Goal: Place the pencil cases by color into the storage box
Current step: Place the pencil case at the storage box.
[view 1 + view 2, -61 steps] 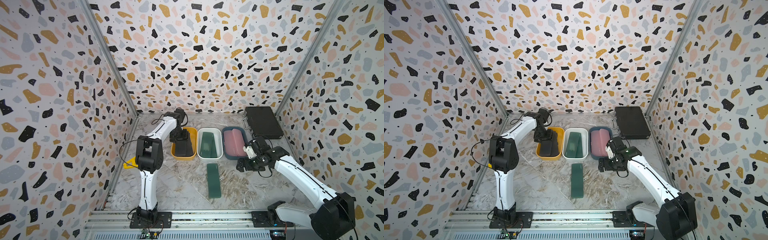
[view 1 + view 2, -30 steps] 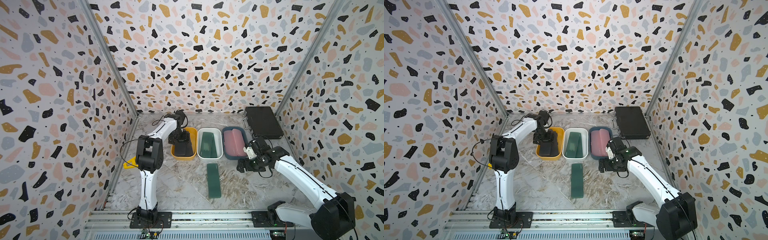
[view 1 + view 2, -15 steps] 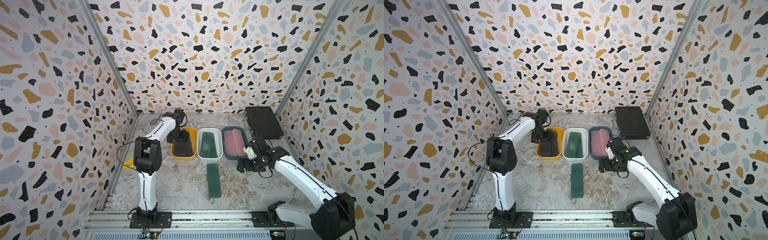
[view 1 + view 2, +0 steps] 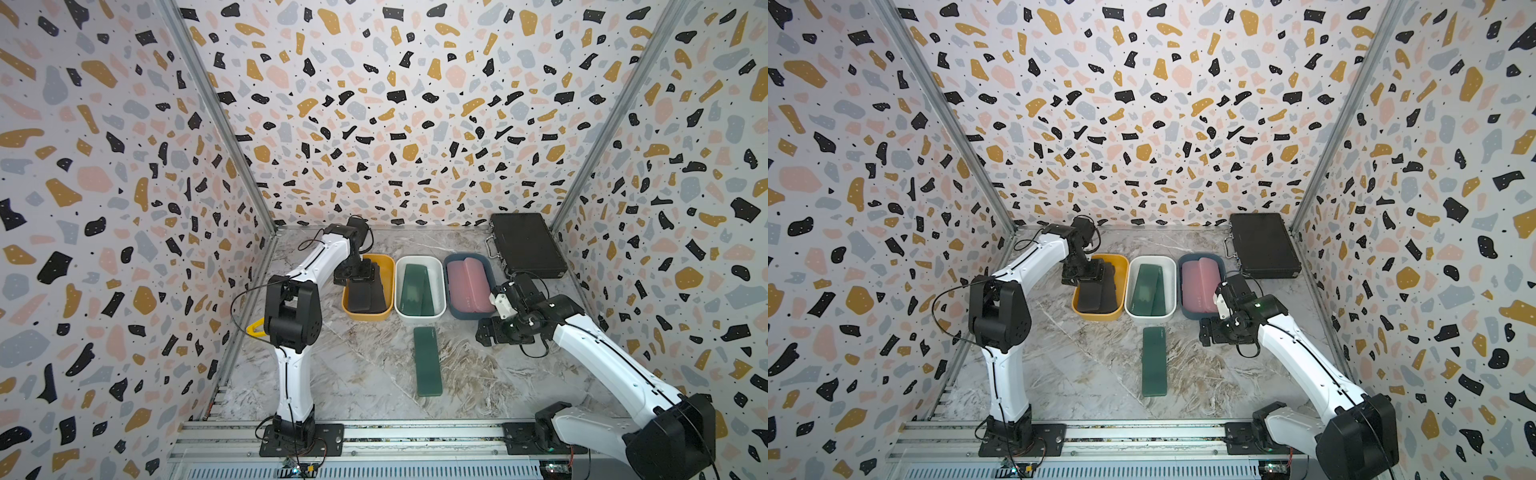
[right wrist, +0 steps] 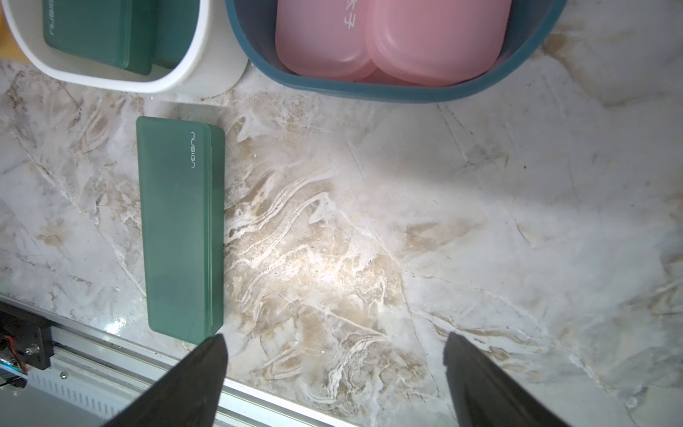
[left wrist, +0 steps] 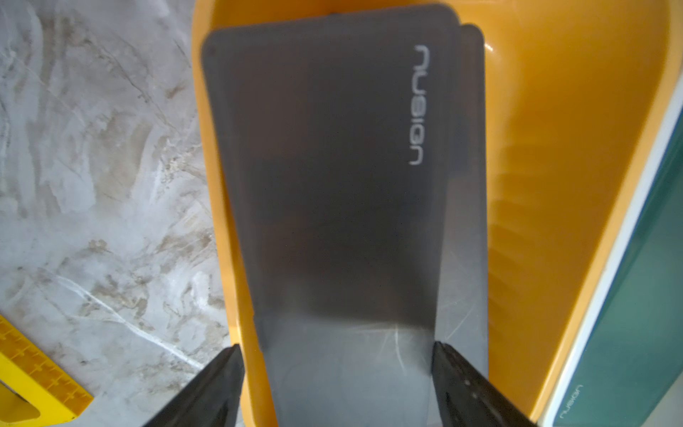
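1. In both top views, a green pencil case [image 4: 428, 361] [image 4: 1154, 361] is lying on open counter [image 4: 353, 374] before the white bin [image 4: 419, 319].
2. The left wrist view is revealing the left gripper [image 6: 338, 351] straddling a black pencil case [image 6: 325, 185] inside the yellow bin [image 6: 554, 185]; grip unclear.
3. Right wrist view: the right gripper [image 5: 334, 340] is gaping empty, green pencil case [image 5: 181, 229] beside one finger.

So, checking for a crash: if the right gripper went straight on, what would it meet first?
Probably bare table, beside the green case, not on it; depth is unclear.
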### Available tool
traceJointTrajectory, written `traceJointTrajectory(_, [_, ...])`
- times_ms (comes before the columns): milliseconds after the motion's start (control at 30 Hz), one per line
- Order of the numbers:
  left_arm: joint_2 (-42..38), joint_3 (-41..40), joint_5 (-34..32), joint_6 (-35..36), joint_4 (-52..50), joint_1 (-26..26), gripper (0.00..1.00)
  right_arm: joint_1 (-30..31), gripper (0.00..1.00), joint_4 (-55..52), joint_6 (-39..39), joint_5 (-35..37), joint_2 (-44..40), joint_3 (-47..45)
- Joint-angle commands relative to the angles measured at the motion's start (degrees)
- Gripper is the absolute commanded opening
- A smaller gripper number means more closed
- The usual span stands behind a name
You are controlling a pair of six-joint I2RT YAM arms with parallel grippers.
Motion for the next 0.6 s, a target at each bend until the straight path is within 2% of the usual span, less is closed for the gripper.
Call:
traceJointTrajectory(0, [-2.06,-0.91,-0.23,0.02,0.7,0.36,0.75,0.25,0.97,-1.3,-0.08,0.82,-1.37,-0.33])
traceJointTrajectory(67, [-2.43,-1.28,-0.23,-0.05,1.1,0.36,0.7,0.24,0.97,-1.39,-0.08,0.9,-1.2,-0.5])
traceJointTrajectory(167, [-2.98,-2.04,0.11,-0.17,1.82,0.31,0.67,0.24,0.97,-1.47,-0.08,1.03,-1.11,-0.81])
traceJointTrajectory(567, [-4.67,-4.88,1.49,-0.41,4.47,0.34,0.65,1.54,0.97,-1.52,1.09,1.17,-1.38,-1.81])
